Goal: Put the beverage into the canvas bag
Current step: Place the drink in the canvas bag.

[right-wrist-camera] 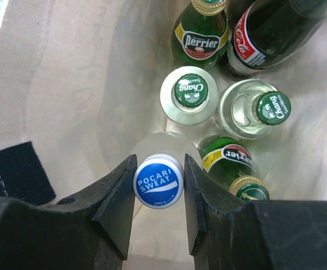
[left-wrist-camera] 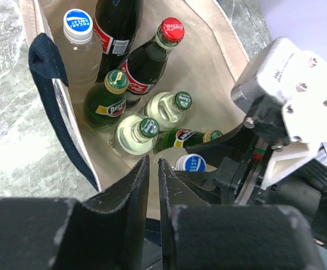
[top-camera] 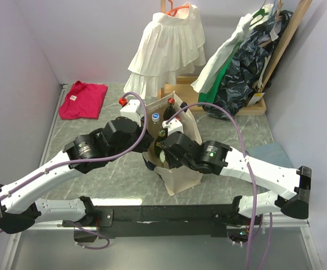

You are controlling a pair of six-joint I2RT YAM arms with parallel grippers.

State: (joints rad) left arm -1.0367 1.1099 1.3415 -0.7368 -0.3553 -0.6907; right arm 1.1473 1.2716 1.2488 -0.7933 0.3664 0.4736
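Right gripper (right-wrist-camera: 158,194), right wrist view: jaws closed on the neck of the Pocari Sweat bottle (right-wrist-camera: 158,181), with 1 finger touching each side of its blue-and-white cap. The bottle hangs upright inside the canvas bag (right-wrist-camera: 68,84), near the bag's cream side wall. A Chang bottle (right-wrist-camera: 190,91) stands just beyond it. Farther in are a 2nd Chang bottle (right-wrist-camera: 273,107), a Perrier bottle (right-wrist-camera: 201,39) and a Coca-Cola bottle (right-wrist-camera: 253,39). A green bottle (right-wrist-camera: 231,160) lies tilted just beside the held one. I cannot tell whether the held bottle's base rests on the bag floor.

Left wrist view: the left gripper (left-wrist-camera: 152,169) sits at the bag's near rim with its jaws at a narrow slit. I cannot tell whether canvas is pinched in it. The navy handle (left-wrist-camera: 42,56) drapes along the bag's left rim.

Top external view: the bag stands upright. Both grippers meet at its mouth, the right one down inside and the left one at the left rim.

Step in hand, as I judge it: set down and release. I would lower straight until the base takes the weight. I would part the jaws only slightly, since the tilted green bottle and 1 Chang bottle crowd the fingers. Then I would lift vertically out of the bag, clear of the handle.
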